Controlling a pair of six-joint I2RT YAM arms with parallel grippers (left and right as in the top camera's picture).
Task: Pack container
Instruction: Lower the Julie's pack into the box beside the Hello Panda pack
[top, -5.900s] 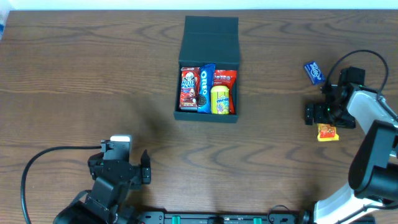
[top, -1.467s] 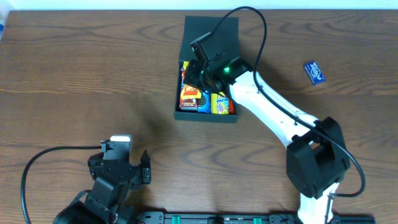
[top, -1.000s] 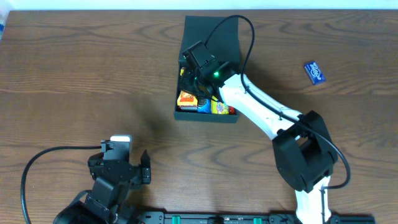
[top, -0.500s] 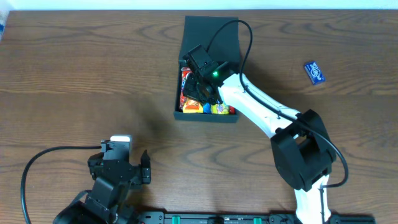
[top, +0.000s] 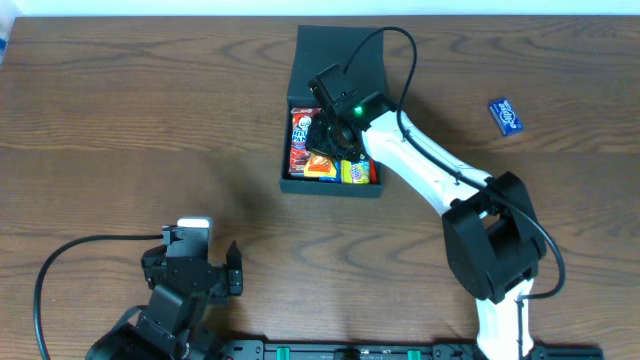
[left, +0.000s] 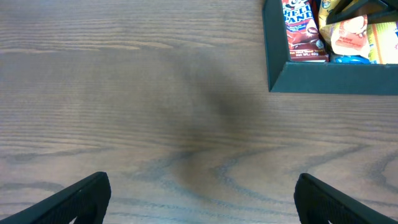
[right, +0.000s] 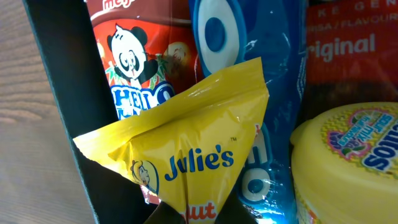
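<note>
The container (top: 331, 188) is a dark teal box with its flap lid (top: 340, 55) open at the back. In it lie a red Hello Panda packet (top: 301, 138), a blue Oreo packet (right: 249, 62), a red packet (right: 348, 50) and a yellow tub (right: 348, 162). My right gripper (top: 323, 150) hangs over the box's front half, shut on a yellow Julie's packet (right: 186, 155), also visible from overhead (top: 320, 167). The packet hangs just above the snacks, close to the box's left wall (right: 68, 93). My left gripper (top: 192, 262) rests open near the table's front edge, its fingers (left: 81, 199) with nothing between them.
A small blue packet (top: 506, 116) lies on the wooden table to the right of the box. The right arm (top: 430, 180) stretches from the front right across to the box. In the left wrist view the box's front corner (left: 277, 81) is at top right.
My right gripper has shifted a little to the right over the box, still holding the yellow packet, and the Hello Panda packet shows again. The left arm has not moved.
</note>
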